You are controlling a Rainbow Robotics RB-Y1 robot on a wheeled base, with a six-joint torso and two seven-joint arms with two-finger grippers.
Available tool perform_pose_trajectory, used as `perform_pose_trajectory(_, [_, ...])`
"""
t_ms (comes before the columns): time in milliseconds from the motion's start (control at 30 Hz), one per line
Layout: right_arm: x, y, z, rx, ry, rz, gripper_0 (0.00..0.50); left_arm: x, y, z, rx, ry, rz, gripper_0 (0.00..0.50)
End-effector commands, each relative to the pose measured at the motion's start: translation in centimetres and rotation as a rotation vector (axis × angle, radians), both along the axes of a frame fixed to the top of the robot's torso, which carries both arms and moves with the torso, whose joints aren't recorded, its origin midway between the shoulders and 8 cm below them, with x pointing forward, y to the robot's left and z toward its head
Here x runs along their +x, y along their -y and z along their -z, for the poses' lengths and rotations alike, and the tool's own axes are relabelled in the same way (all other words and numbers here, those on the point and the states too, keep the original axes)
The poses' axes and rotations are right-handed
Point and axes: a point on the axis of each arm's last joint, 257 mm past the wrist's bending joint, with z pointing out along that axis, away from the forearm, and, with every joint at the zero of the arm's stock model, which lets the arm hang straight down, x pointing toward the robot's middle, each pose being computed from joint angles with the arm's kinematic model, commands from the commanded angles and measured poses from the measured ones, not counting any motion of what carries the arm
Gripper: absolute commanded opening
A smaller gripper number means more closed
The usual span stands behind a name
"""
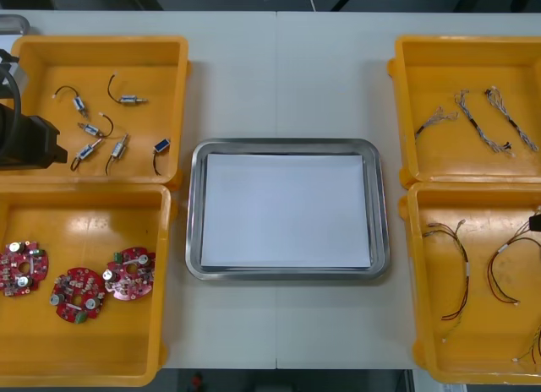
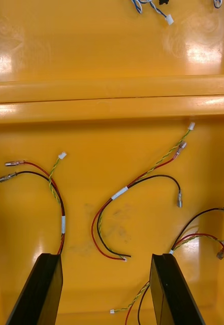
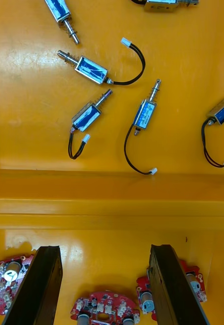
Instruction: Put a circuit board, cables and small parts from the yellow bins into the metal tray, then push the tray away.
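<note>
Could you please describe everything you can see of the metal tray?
The metal tray is rectangular with rounded corners and a shiny, raised, steel-looking rim; its inside is white and flat. It lies level on the light table, long side across, between the yellow bins, with narrow gaps to them on both sides. No board, cable or part lies in it yet.
</note>
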Motion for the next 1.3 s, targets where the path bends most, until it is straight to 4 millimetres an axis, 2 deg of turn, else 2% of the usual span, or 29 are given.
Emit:
perform_pose_trajectory(33, [-0.46,-0.61,0.32,0.004,-0.009,-0.002,0.5,0.29,0.45,-0.26,-0.02,0.014,-0.022,0.5])
perform_pose_trajectory(1300, [-0.46,-0.61,0.32,0.004,-0.009,-0.002,0.5,0.29,0.45,-0.26,-0.02,0.014,-0.022,0.5])
